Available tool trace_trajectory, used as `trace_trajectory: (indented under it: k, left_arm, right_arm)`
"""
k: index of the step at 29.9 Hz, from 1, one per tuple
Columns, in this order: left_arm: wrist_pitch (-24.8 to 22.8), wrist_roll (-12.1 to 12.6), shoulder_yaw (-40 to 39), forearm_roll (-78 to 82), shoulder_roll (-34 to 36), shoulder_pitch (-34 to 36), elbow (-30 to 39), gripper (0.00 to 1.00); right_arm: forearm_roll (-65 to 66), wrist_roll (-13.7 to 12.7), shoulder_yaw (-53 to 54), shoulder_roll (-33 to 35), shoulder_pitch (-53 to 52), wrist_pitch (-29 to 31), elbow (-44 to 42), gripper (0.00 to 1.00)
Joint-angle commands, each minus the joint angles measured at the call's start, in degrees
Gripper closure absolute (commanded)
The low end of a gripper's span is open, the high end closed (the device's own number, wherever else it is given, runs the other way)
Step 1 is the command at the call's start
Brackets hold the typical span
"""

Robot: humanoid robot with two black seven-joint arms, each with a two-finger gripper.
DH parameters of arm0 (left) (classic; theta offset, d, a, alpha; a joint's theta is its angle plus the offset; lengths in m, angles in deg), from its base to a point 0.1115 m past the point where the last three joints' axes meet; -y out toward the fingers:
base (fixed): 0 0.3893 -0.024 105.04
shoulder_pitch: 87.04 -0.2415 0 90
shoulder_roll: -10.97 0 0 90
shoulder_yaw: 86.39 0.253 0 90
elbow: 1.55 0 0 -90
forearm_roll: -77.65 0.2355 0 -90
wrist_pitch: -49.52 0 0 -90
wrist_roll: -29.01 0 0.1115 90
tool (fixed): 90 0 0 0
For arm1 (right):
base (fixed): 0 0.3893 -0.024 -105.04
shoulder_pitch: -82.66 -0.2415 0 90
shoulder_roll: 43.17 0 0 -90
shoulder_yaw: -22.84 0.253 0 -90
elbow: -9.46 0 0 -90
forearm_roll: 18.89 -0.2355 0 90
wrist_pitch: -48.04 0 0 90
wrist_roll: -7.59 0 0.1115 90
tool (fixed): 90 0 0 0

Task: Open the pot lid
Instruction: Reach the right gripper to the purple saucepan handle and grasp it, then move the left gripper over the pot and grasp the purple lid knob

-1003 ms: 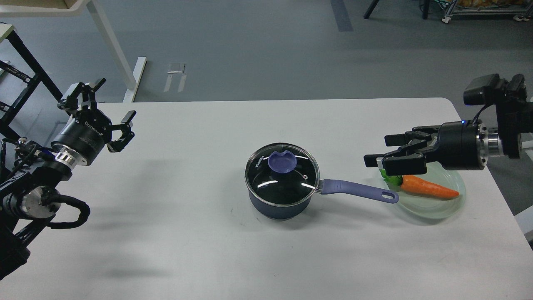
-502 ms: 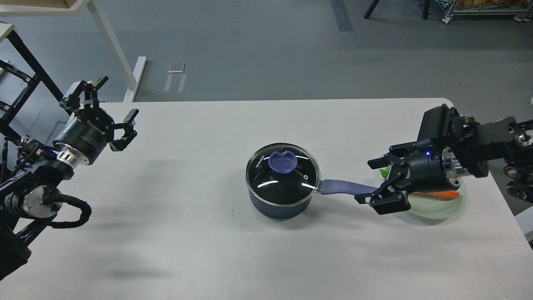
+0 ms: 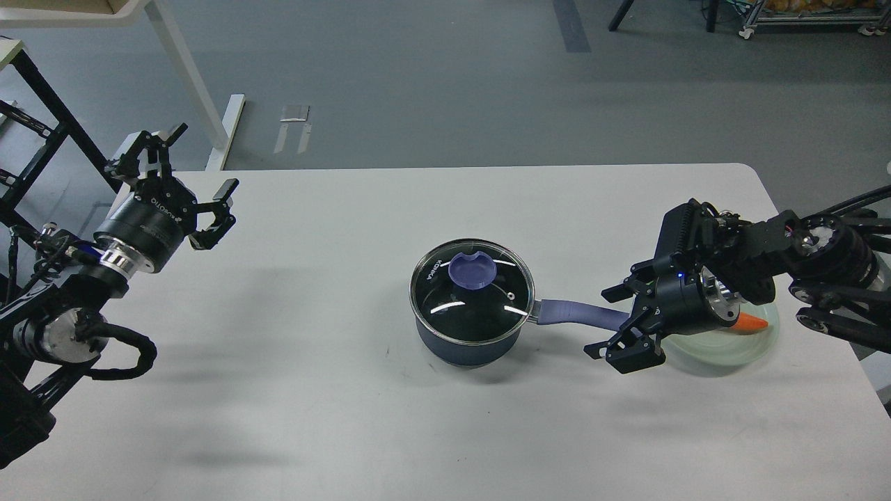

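A dark blue pot [image 3: 468, 341] sits near the middle of the white surface [image 3: 313, 390], its glass lid [image 3: 473, 292] seated flat on the rim. A purple knob [image 3: 472, 269] rises from the lid's middle, and the pot's purple handle [image 3: 581, 314] points right.

The right gripper [image 3: 616, 321] is low at the end of that handle, jaws spread, one finger on the far side of it and one on the near side, not yet pinching. Behind it lies a pale green plate [image 3: 724, 348] with a carrot [image 3: 752, 322] mostly hidden by the arm. The left gripper [image 3: 188, 184] hangs well apart at the far left, jaws spread and empty.

The lid looks stiff, smooth and breakable, with a metal band around the glass; it is probably light but slippery at the edge. The knob seems the only sensible hold, pinched across its sides and lifted straight up. Steadying the handle should keep the pot from sliding.
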State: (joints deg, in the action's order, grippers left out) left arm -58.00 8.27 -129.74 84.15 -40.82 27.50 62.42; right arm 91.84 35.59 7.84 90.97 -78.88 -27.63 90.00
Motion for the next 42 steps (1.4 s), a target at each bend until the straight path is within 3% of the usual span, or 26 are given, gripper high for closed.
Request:
trace_trajectory:
  k: [1,7,11,18,24,26,34,42]
  left_arm:
    - [0.0,0.0,0.0,0.0,0.0,0.0,0.0,0.01]
    - [0.1,0.0,0.0,0.0,0.0,0.0,0.1,0.01]
    - [0.2,0.0,0.1,0.2,0.1,0.0,0.8,0.01]
    - [0.2,-0.3,0.0,7.1,0.0,0.2,1.1,0.01]
    - [-0.3,-6.1,0.3,24.7,0.0,3.4,1.4,0.01]
    - [-0.4,-7.0,0.4,31.0,-0.1,5.2,2.6,0.01]
    - [-1.1,-7.3,0.7,53.2,-0.5,11.1,9.1,0.01]
    - [-0.6,-7.3,9.0,64.2,-0.6,17.6,12.7,0.01]
  right_arm:
    - [0.9,0.0,-0.6,-0.1,0.1,0.0,-0.6,0.12]
    - [1.1,0.0,-0.6,-0.1,0.1,-0.3,-1.3,0.26]
    - [1.4,0.0,-0.6,-0.4,0.0,-0.3,-1.7,0.42]
    - [1.5,0.0,-0.6,-0.5,-0.4,-0.3,-1.7,0.53]
    - [1.5,0.0,-0.6,-0.7,-1.1,-0.3,-1.7,0.55]
    - [1.5,0.0,-0.6,-0.7,-1.1,-0.3,-1.7,0.59]
    - [1.4,0.0,-0.7,-1.0,-1.1,-0.3,-1.7,0.67]
    - [1.3,0.0,-0.7,-1.0,-1.1,-0.3,-1.7,0.70]
